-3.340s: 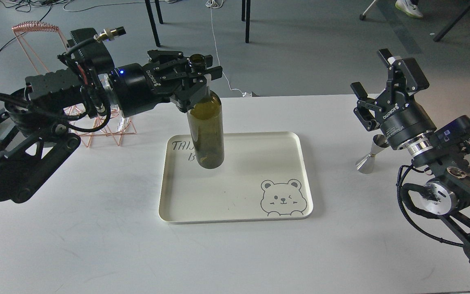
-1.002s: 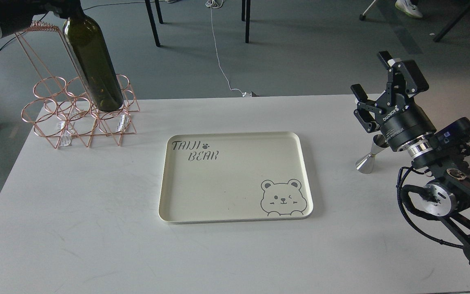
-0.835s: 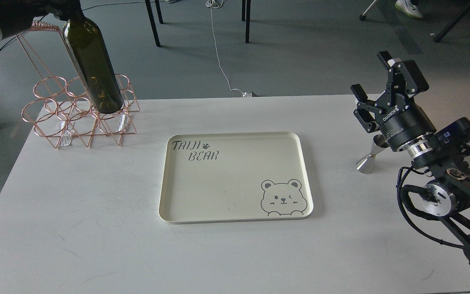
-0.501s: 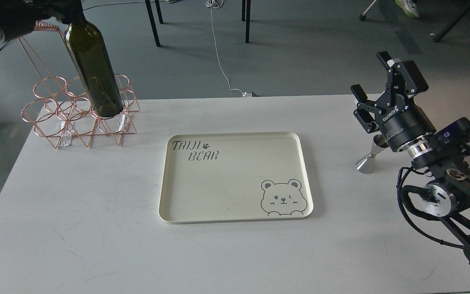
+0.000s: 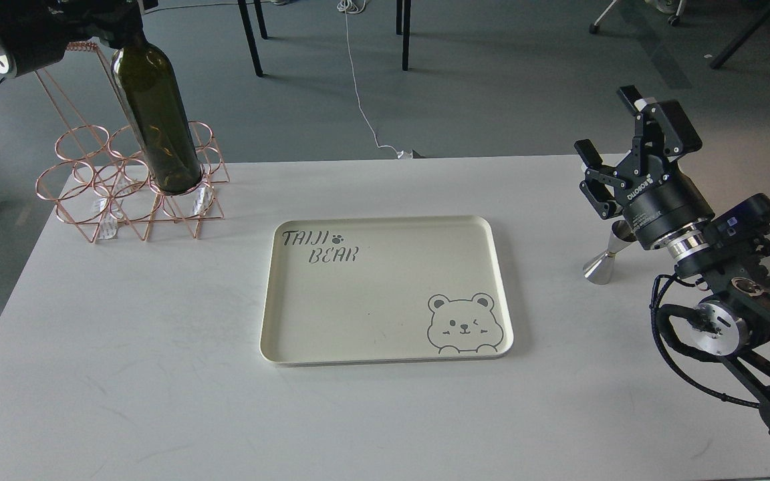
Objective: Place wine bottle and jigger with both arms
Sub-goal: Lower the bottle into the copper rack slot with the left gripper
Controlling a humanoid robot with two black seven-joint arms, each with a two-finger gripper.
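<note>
The wine bottle [image 5: 158, 120] is dark olive green and leans slightly. Its base is just over a front ring of the copper wire rack [image 5: 101, 194] at the table's far left. My left gripper [image 5: 114, 17] holds its neck at the top edge of the view, where the fingers are mostly cut off. The jigger [image 5: 607, 258] is shiny steel and stands on the table at the right, partly hidden behind my right wrist. My right gripper [image 5: 607, 123] is open and empty, pointing up, just above and behind the jigger.
A cream tray [image 5: 385, 219] with a bear drawing and "TAIJI BEAR" lettering lies at the table's centre, with nothing on it. The rack has several other rings. Chair legs and a cable are on the floor beyond the far edge.
My left arm carried the bottle from above the tray to the rack, and over the last second lowered its base towards a ring. The right arm has barely moved.
</note>
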